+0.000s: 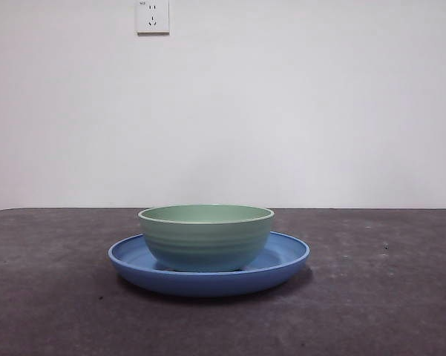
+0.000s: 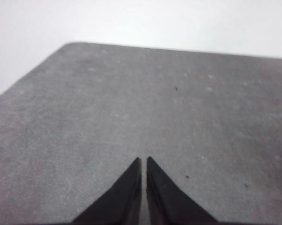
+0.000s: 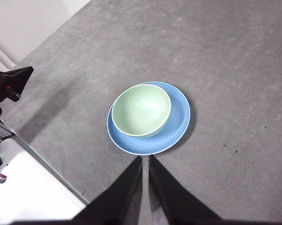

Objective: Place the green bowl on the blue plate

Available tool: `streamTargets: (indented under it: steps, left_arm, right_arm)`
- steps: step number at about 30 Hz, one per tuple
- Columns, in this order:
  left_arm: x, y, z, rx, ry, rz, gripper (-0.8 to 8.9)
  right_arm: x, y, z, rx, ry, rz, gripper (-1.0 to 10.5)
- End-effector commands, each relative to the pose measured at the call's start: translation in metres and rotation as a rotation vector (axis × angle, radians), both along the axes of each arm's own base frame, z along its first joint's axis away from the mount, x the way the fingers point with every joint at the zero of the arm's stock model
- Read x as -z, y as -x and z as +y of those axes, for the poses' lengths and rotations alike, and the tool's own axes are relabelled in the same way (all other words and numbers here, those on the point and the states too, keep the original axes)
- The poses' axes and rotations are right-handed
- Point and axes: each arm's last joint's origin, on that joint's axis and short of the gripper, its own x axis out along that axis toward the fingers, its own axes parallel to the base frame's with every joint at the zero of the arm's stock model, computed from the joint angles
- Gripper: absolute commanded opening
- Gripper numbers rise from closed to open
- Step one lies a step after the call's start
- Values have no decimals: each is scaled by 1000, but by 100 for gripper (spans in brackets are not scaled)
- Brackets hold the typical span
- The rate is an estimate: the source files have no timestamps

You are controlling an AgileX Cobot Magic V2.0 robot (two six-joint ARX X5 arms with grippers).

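The pale mint-green bowl [image 1: 206, 236] stands upright on the blue plate [image 1: 282, 261], a little left of the plate's middle. The right wrist view shows both from high above, the green bowl [image 3: 141, 110] resting inside the blue plate [image 3: 177, 123]. My right gripper [image 3: 145, 159] is shut and empty, well above and apart from them. My left gripper [image 2: 144, 160] is shut and empty over bare grey table [image 2: 131, 108]. Neither gripper shows in the front view.
The dark grey table [image 1: 371, 297] runs to a white wall with a socket [image 1: 153, 16]. In the right wrist view the other arm's black tip [image 3: 11, 82] sits by the table's edge, beside a white surface [image 3: 28, 197].
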Motion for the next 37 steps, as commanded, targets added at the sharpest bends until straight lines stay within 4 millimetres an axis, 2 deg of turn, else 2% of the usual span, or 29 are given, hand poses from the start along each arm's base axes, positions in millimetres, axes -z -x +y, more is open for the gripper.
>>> streamTargets:
  steps: [1,14,37]
  left_arm:
    - [7,-1,0,-6,16,-23,19]
    - [14,-1,-4,43,-56,21,19]
    - [14,-1,-5,57,-56,21,19]
  right_arm:
    - [-6,1,0,-12,-7,-30,18]
    - [-6,1,0,-12,-7,-30,18]
    - [-6,1,0,-12,-7,-30,18]
